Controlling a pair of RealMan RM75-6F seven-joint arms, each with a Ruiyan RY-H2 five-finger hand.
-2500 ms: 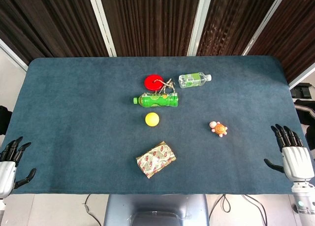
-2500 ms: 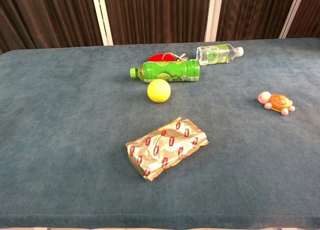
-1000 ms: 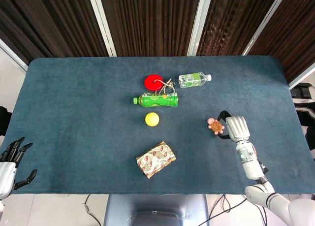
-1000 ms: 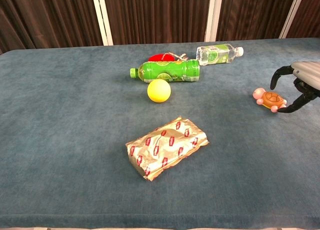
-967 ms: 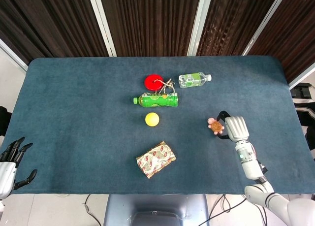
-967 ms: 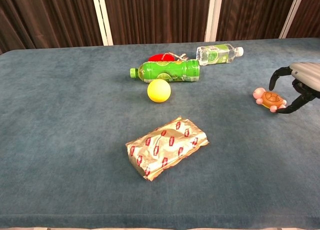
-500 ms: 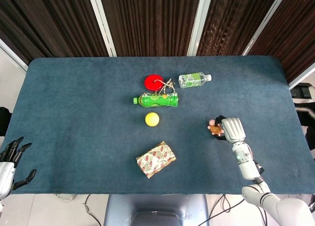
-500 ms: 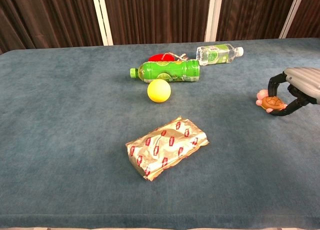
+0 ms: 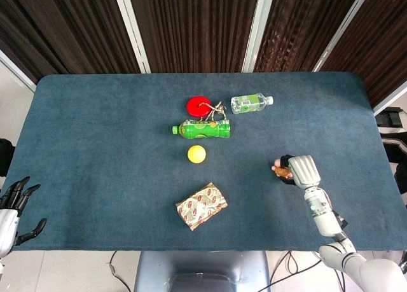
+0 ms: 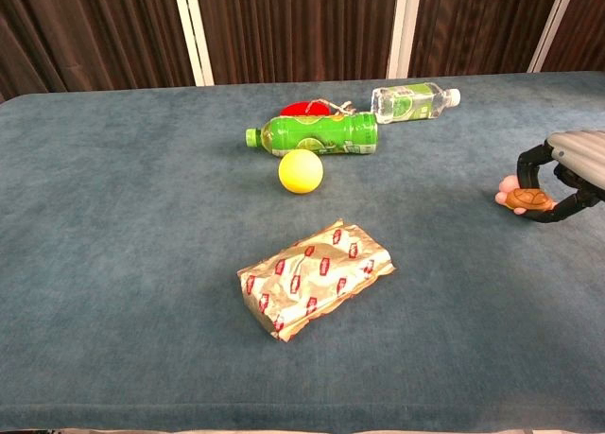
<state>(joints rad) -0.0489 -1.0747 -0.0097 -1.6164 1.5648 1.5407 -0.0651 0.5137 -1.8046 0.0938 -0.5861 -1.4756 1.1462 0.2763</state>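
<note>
My right hand (image 9: 301, 170) (image 10: 565, 174) grips a small pink and orange toy turtle (image 9: 279, 169) (image 10: 523, 199) at the right side of the blue table, its dark fingers curled around the shell. The turtle seems slightly off the cloth. My left hand (image 9: 13, 210) hangs open past the table's front left corner, holding nothing, and shows only in the head view. A crumpled foil snack packet (image 9: 201, 205) (image 10: 314, 277) lies near the front middle. Behind it sit a yellow ball (image 9: 196, 154) (image 10: 301, 171) and a green bottle (image 9: 204, 129) (image 10: 317, 135) on its side.
A clear water bottle (image 9: 251, 103) (image 10: 412, 102) lies further back, beside a red disc (image 9: 199, 105) (image 10: 302, 109) with a cord on it. The blue tablecloth (image 9: 95, 139) covers the whole top; dark curtains stand behind.
My right hand came in from the table's right edge, closed its fingers around the turtle and now holds it, drawn slightly toward me. The left hand stayed put.
</note>
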